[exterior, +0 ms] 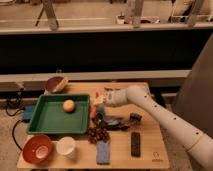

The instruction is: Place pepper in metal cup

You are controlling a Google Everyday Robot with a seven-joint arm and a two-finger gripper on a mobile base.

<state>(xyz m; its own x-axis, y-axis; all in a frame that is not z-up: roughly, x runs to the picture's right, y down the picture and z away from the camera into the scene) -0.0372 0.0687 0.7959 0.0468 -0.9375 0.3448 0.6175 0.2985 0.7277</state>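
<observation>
My gripper [99,100] is at the end of the white arm that reaches in from the right, just above the right edge of the green tray [50,125]. A small slender red-orange pepper [93,112] lies right under the gripper, beside the tray's edge. A dark shiny object that may be the metal cup [113,121] lies on the table just right of the pepper, below my wrist. A round orange fruit [69,105] sits inside the tray. A dark red grape bunch [98,134] lies in front of the pepper.
A dark red bowl [56,84] stands at the back left. An orange bowl [38,149] and a white cup [66,147] stand at the front left. A blue sponge [103,151] and a black remote [135,143] lie near the front edge.
</observation>
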